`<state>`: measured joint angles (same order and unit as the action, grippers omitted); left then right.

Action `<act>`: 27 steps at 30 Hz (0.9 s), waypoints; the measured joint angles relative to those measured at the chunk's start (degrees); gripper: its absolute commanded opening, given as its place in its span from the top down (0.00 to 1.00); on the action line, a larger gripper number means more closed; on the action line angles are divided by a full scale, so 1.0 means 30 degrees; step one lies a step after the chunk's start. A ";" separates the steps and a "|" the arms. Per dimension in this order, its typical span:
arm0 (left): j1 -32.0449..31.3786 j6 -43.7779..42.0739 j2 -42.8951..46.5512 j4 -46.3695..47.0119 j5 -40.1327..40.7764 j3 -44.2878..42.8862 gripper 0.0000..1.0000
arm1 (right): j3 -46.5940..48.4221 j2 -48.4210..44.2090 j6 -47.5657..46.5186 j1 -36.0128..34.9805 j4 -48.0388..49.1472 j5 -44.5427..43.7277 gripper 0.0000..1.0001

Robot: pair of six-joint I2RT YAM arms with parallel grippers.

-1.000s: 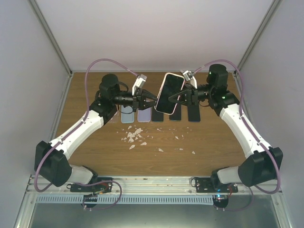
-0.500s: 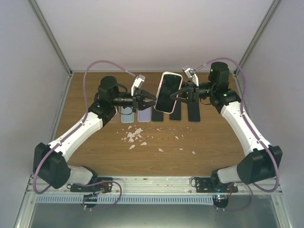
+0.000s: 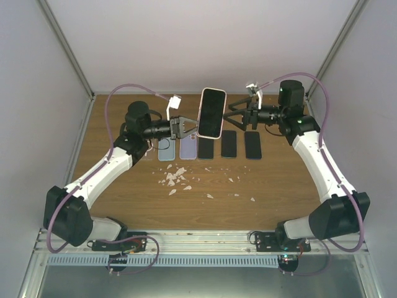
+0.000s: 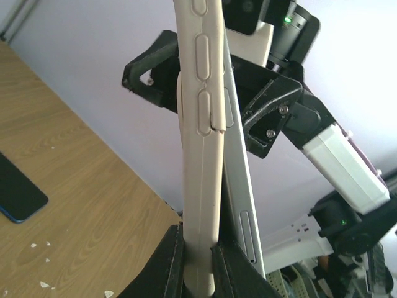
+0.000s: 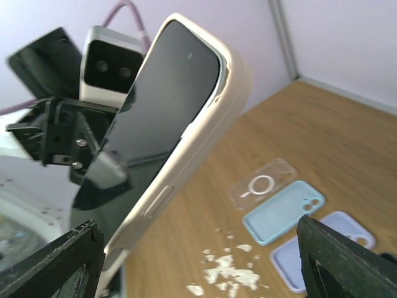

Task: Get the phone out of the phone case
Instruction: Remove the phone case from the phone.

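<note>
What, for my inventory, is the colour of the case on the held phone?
The case is cream, clearest in the right wrist view.

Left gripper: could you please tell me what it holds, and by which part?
The left gripper pinches the cased phone by its lower side edge; the right gripper is open, holding nothing.

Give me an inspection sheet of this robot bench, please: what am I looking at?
Surface: brown wooden table.
Job's things: phone inside its cream phone case, held upright above the table; case edge torn.
Clutter: white crumbs; a row of spare cases and dark phones.
Grippers: left gripper shut on the phone case; right gripper open, not gripping it.
Cables: purple cables loop over both arms.
Surroundings: white walls, metal frame.
</note>
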<state>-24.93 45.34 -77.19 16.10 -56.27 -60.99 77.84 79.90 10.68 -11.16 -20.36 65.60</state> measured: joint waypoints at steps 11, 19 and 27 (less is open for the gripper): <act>0.0466 0.3366 -0.0058 -0.1166 0.2535 0.0372 1.00 | 0.0248 -0.0444 -0.4736 -0.1683 -0.1093 -0.7766 0.27; 0.0648 0.5260 -0.0765 -0.1501 0.3300 0.0845 1.00 | 0.0029 -0.1020 -0.8306 -0.4852 -0.1071 -1.1963 0.31; 0.0743 0.6477 -0.1268 -0.1450 0.3650 0.1486 1.00 | -0.0109 -0.1013 -1.0579 -0.6790 -0.1100 -1.4440 0.32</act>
<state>-22.70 64.77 -80.99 11.75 -45.32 -56.53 77.52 76.86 -21.06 -31.53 -23.66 22.28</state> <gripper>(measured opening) 0.076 0.684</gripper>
